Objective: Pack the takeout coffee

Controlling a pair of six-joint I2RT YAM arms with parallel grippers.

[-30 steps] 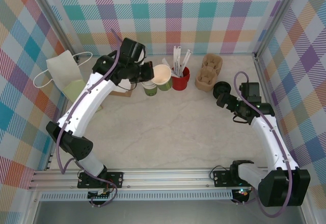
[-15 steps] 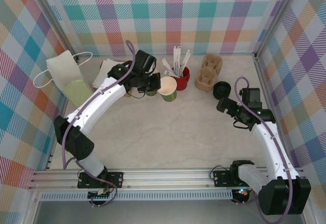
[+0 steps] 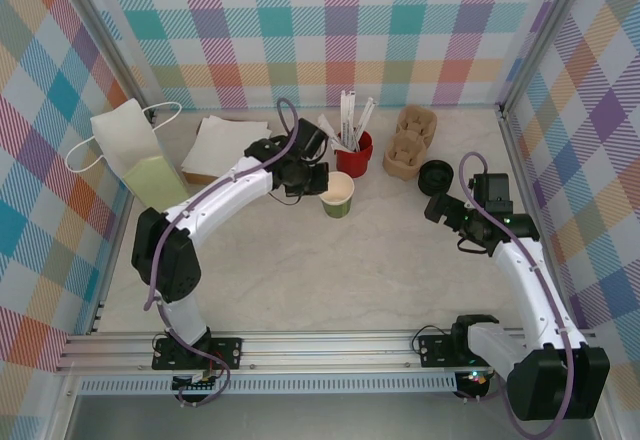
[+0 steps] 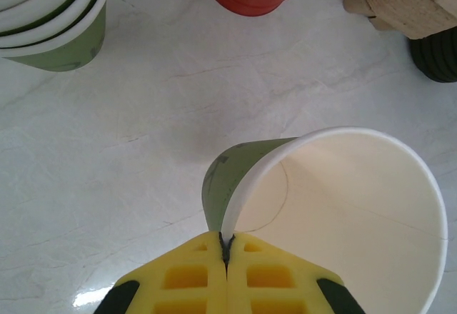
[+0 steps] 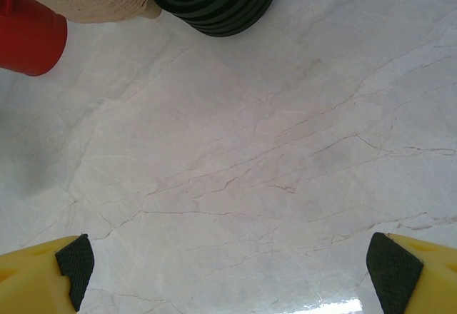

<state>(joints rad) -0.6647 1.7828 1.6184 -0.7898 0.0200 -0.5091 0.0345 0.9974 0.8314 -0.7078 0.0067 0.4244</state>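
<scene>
The left tool point(image 4: 226, 246) is pressing its fingers together on the rim wall of an olive-green paper cup point(image 4: 335, 214), which is sitting mouth up and open-topped in front of the red cup point(image 3: 353, 155); whether its base is touching the tabletop point(image 3: 350, 270) I cannot tell. Just behind the tool, a stack of matching cups point(image 4: 50, 14) is standing on the marble. The red cup is holding white stirrers point(image 3: 350, 115), and beside it brown cardboard carriers point(image 3: 410, 140) are lying stacked, with a pile of black lids point(image 3: 435, 176) touching them. The right tool point(image 5: 232, 264) is hanging spread wide over bare tabletop near those lids, gripping nothing. Far left, a white paper bag point(image 3: 130, 150) is standing beside flat paper sheets point(image 3: 225, 145).
</scene>
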